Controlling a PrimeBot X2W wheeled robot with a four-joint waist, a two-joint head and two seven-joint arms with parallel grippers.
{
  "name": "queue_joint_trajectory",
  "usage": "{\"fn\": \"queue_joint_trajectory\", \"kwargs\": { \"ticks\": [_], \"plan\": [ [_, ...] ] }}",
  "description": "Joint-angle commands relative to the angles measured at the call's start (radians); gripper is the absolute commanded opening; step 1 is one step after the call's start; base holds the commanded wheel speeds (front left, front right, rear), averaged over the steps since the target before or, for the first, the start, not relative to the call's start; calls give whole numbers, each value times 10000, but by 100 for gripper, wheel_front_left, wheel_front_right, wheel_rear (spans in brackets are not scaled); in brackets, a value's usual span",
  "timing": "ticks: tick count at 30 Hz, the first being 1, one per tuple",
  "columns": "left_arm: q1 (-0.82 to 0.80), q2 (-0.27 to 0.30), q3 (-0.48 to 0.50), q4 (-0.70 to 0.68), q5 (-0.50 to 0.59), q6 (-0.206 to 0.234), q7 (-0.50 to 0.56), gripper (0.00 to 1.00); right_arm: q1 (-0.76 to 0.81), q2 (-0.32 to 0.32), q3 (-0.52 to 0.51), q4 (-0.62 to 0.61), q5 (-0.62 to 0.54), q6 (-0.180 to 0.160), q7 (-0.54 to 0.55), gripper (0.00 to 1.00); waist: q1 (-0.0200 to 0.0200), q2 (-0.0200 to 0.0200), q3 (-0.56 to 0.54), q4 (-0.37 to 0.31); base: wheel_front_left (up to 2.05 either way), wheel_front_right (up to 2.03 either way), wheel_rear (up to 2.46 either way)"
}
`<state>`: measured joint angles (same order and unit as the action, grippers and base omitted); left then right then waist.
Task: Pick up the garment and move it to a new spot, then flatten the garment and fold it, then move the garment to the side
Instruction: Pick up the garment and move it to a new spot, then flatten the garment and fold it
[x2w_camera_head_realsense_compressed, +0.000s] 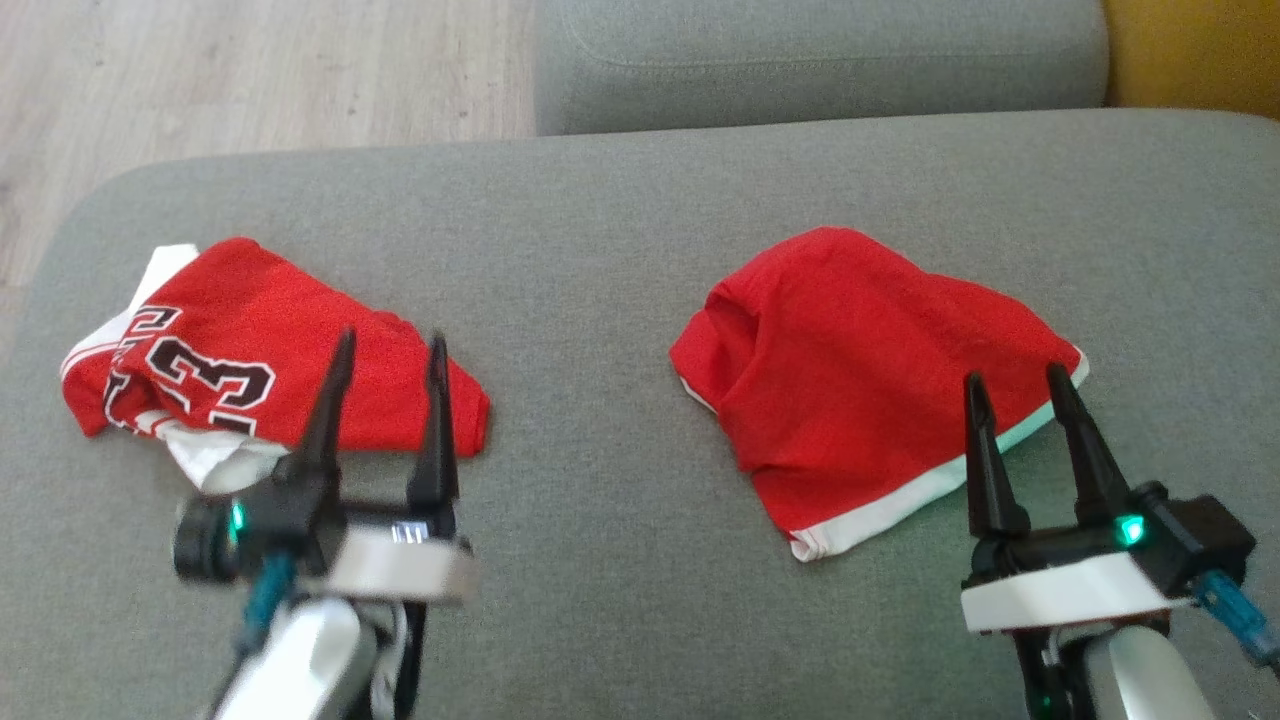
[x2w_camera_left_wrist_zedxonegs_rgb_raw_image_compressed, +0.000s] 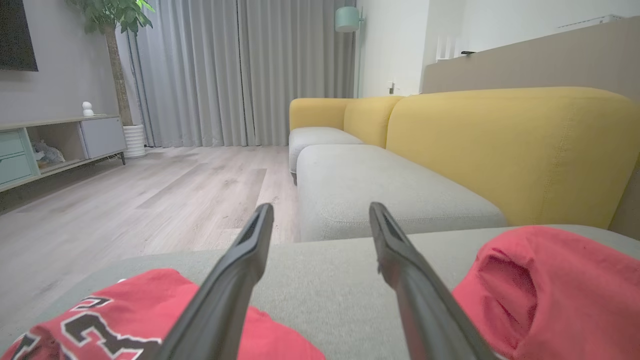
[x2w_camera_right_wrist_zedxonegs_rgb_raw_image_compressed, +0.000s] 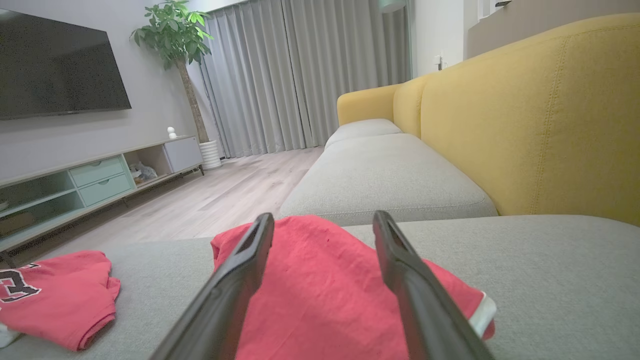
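Living room, evenly lit. Grey seat cushions, sofa backrest yellow. Pale wood-plank floor. Grey curtains drawn, floor to ceiling. Potted tree in a white pot beside them. Dark television on the grey wall, above a low console with pale green drawers.

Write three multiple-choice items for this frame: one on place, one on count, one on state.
1. Where on the grey cushion does the numbered garment lie? A. left end, by the left end effector B. middle C. right end
2. How many red garments lie on the cushion? A. one B. two C. three
3. What state is the right end effector in? A. shut on cloth B. shut, empty C. open, holding nothing
Answers: 1 A, its print sits beside the left jaws; 2 B, the numbered one plus the plain white-trimmed garment; 3 C, its jaws stand apart with nothing gripped.
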<state>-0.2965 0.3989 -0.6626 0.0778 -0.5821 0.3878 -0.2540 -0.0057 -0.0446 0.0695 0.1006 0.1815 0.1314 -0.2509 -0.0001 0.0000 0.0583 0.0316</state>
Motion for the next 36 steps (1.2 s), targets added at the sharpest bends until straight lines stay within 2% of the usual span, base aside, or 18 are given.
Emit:
{"fn": "queue_joint_trajectory", "kwargs": {
  "ticks": [1, 3, 7, 13, 17, 24, 36],
  "plan": [
    [-52, 79, 666, -342, 250, 52, -75, 100, -124, -56, 188, -273, -110, -7, -109, 100, 1, 0, -55, 31, 0, 0, 0],
    [554, -315, 1080, -468, 559, -63, -75, 100, -50, -56, 175, -269, -140, -7, -109, 100, 1, 0, -73, 48, 0, 0, 0],
    [1207, -918, 1708, -449, 1175, -625, -76, 100, 35, -56, 214, -229, -197, -7, -109, 100, 1, 0, -139, 81, 0, 0, 0],
    [1417, -1429, 2428, -93, 1795, -1497, -77, 100, 53, -56, 476, -214, -338, -7, -109, 100, 1, 0, -210, 118, 0, 0, 0],
    [1414, -1657, 2678, 35, 2057, -1822, -77, 100, 68, -56, 755, -61, -481, -7, -109, 100, 1, 0, -172, 186, 0, 0, 0],
    [1425, -2231, 3155, 384, 2502, -2536, -77, 100, -367, -56, 1732, 1693, -857, -7, 522, 100, 1, 0, 58, 535, 0, 0, 0],
    [1162, -2883, 3748, 440, 3140, -3203, -78, 100, -1327, -56, 1876, 3556, -1523, -7, 2015, 100, 1, 0, 660, 1181, 0, 0, 0]
  ]
}}
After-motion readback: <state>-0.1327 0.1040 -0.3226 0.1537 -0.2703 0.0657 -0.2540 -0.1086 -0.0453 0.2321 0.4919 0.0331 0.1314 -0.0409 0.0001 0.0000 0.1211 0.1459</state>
